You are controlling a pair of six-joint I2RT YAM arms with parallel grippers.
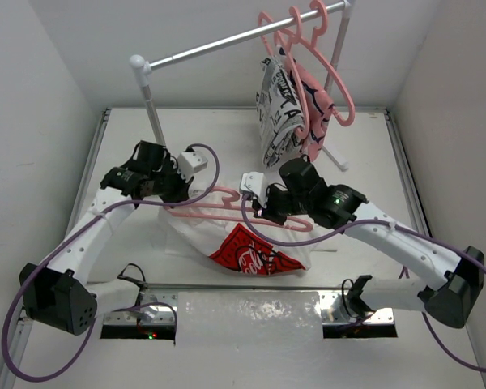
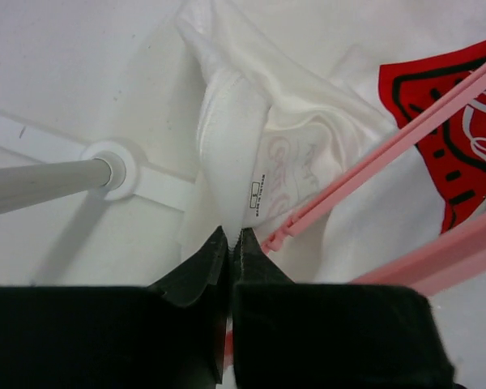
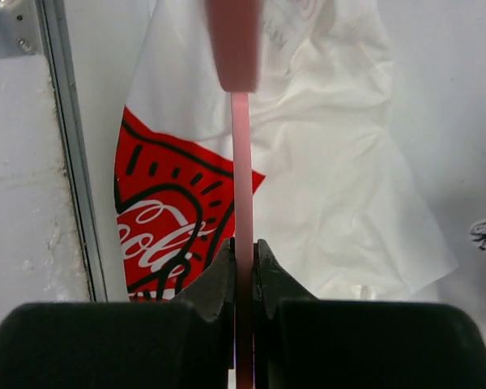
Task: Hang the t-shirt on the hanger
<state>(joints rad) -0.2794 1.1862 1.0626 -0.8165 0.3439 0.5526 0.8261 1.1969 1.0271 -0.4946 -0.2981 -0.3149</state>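
From above, the right arm [image 1: 389,231] covers a stretch of the hanger [image 1: 211,203] right of its middle, and folds hide much of the red print on the shirt [image 1: 255,255]. The left wrist view cuts the hanger off at its right edge, and the label [image 2: 257,198] print is too small to read. The right wrist view blurs the hanger's upper stretch.

Bright, diffuse light fills all three views, leaving only soft grey shadows. In the right wrist view the hanger [image 3: 240,154] blurs toward the top edge.
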